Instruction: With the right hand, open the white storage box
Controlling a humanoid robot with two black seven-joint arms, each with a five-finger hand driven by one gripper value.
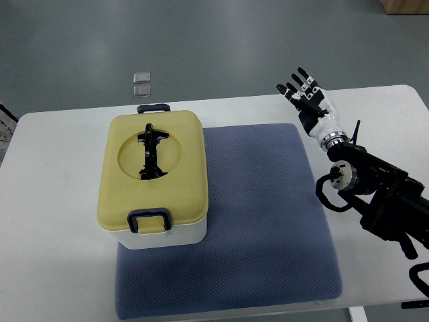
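Observation:
A white storage box (164,235) with a pale yellow lid (154,171) stands on the left part of a blue-grey mat (261,221). A black folding handle (150,152) lies flat in the lid's round recess. Dark blue latches sit at the near edge (149,220) and the far edge (153,107), and the lid is down. My right hand (305,94) is raised off to the right of the box, well apart from it, near the table's far edge. Its fingers are spread and hold nothing. The left arm does not show.
The mat lies on a white table (60,201). The right forearm, black with cables (375,191), crosses the table's right side. Two small grey squares (141,83) lie on the floor beyond the table. A dark object shows at the left edge (5,124).

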